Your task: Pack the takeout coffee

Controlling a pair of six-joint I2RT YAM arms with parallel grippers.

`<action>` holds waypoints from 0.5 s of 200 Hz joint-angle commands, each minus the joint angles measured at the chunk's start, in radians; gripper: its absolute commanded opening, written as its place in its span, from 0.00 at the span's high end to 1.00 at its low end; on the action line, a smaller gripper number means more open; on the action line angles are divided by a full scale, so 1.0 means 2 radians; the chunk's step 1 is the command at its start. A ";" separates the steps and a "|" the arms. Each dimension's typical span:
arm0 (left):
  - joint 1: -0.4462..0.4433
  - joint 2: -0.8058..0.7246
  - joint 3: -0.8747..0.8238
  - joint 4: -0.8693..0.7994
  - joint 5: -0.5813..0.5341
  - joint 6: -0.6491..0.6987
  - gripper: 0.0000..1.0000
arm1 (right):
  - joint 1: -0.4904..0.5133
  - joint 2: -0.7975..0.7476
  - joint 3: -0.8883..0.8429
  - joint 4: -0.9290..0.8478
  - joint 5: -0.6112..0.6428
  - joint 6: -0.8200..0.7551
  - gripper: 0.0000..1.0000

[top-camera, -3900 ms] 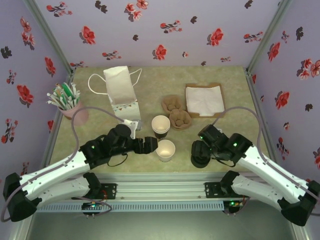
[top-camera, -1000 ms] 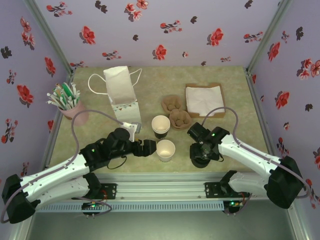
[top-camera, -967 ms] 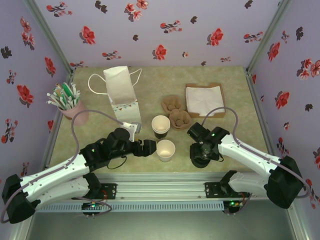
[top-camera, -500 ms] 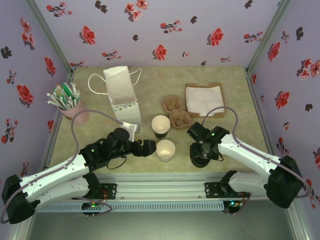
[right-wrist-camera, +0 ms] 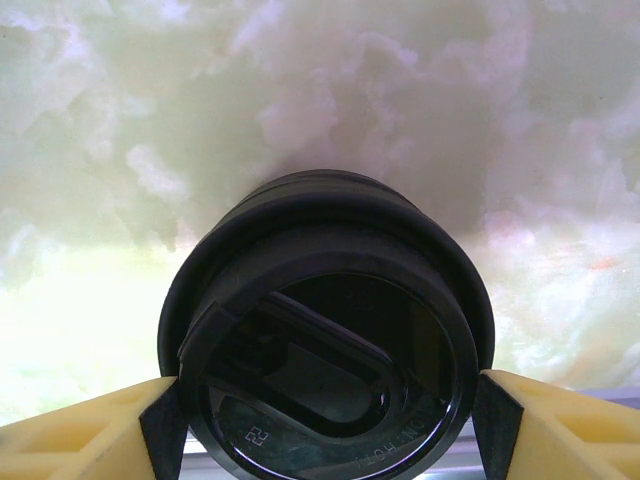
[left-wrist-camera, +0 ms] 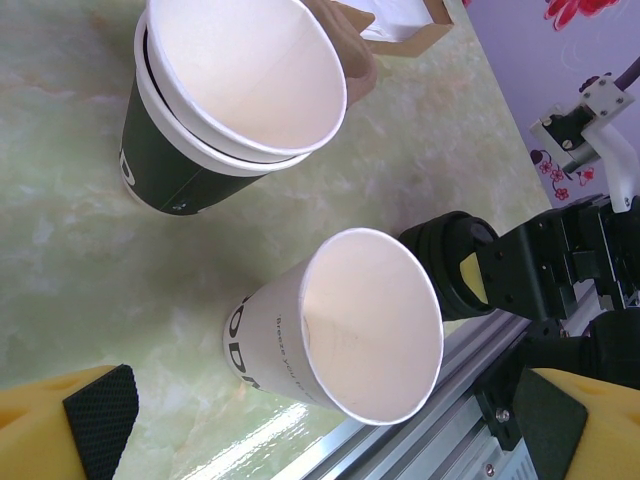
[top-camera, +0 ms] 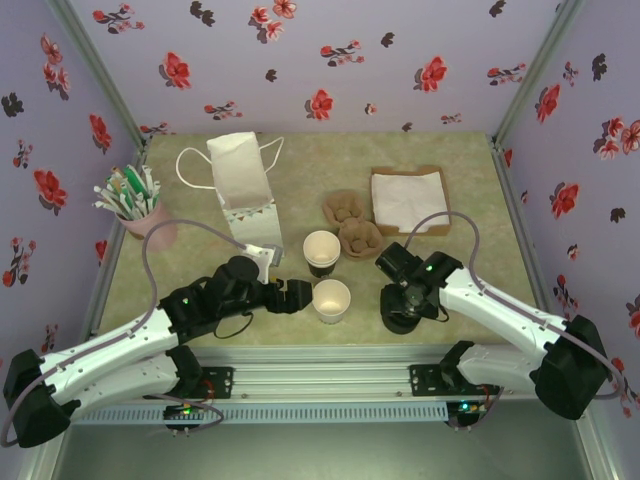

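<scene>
No takeout coffee with its lid on is in view. A white lidless cup [top-camera: 331, 300] [left-wrist-camera: 300, 335] stands near the front edge. Behind it are two nested dark-walled cups [top-camera: 321, 250] [left-wrist-camera: 190, 140], also lidless. My left gripper [top-camera: 299, 296] [left-wrist-camera: 315, 415] is open just left of the white cup, its pads [left-wrist-camera: 95, 405] apart from it. My right gripper [top-camera: 402, 300] [right-wrist-camera: 328, 428] hangs over the stack of black lids [top-camera: 400, 318]. Its pads [right-wrist-camera: 162, 430] press both sides of the top black lid [right-wrist-camera: 325, 385].
A white paper bag [top-camera: 240, 185] stands at the back left, with a pink cup of stirrers [top-camera: 135, 205] by the left wall. Brown cup holders [top-camera: 350, 225] and a tray of napkins [top-camera: 408, 200] lie at the back right. A metal rail [top-camera: 320, 375] runs along the front.
The right arm has re-posed over the lid stack, and its jaws have narrowed a little onto the top lid. The left arm and the cups have barely moved.
</scene>
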 commanded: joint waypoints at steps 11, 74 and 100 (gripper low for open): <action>-0.004 -0.007 -0.005 0.018 0.004 0.013 0.01 | -0.003 0.008 0.001 -0.006 0.011 -0.001 0.25; -0.014 0.013 0.014 0.003 0.015 0.026 0.42 | -0.007 0.000 0.013 -0.015 0.026 0.005 0.25; -0.026 0.021 0.034 -0.013 0.001 0.034 0.57 | -0.017 -0.004 0.016 -0.019 0.032 0.006 0.25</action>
